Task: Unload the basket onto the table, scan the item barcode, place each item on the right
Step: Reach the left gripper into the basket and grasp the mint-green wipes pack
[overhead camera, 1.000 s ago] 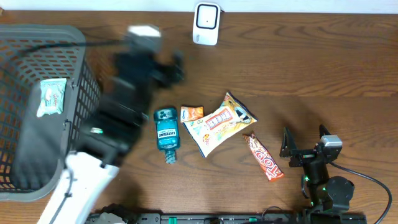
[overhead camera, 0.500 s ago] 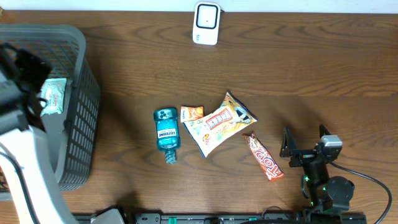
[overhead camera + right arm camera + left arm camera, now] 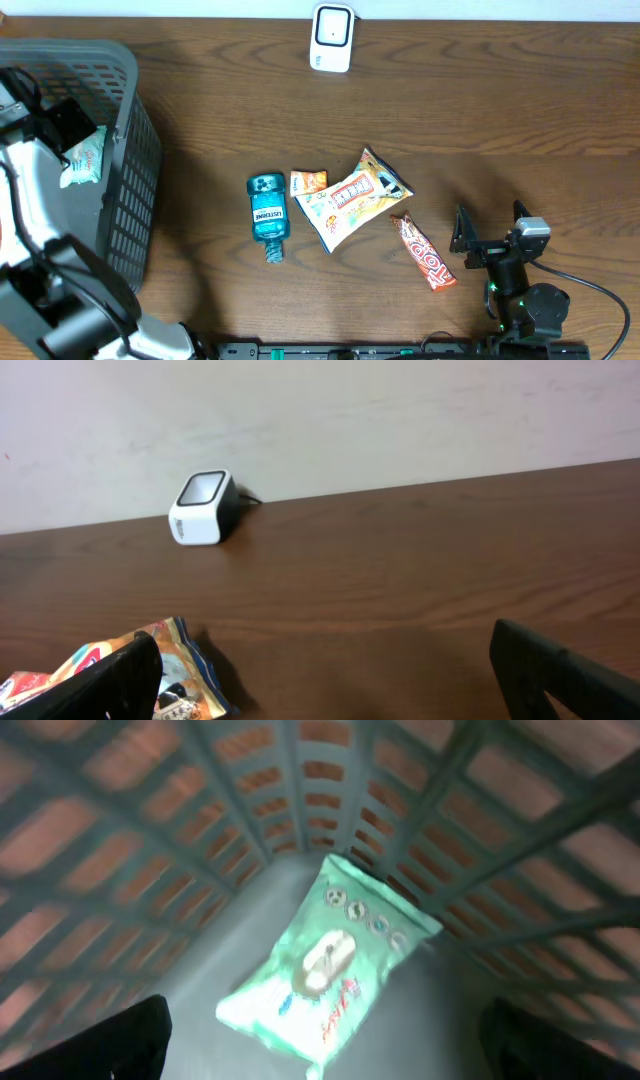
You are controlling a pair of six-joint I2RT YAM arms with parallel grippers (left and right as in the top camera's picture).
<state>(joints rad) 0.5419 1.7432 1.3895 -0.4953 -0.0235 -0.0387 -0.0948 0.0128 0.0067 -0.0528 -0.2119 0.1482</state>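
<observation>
Green packet (image 3: 330, 960): it is seen lying flat on the floor of the grey basket (image 3: 135, 130), close to one wall.
Handling: it is judged light, soft and somewhat slippery; the film can be crumpled by a hard pinch.
Hold: a short edge is advised, so that the print is left uncovered; the barcode side cannot be told.
Left claw (image 3: 325, 1040): spread wide above the packet, nothing held.
Right claw (image 3: 490, 230): spread wide, empty, at the near right of the bench (image 3: 500, 110).
Scanner (image 3: 331, 38): at the far edge, well apart from the basket.
</observation>
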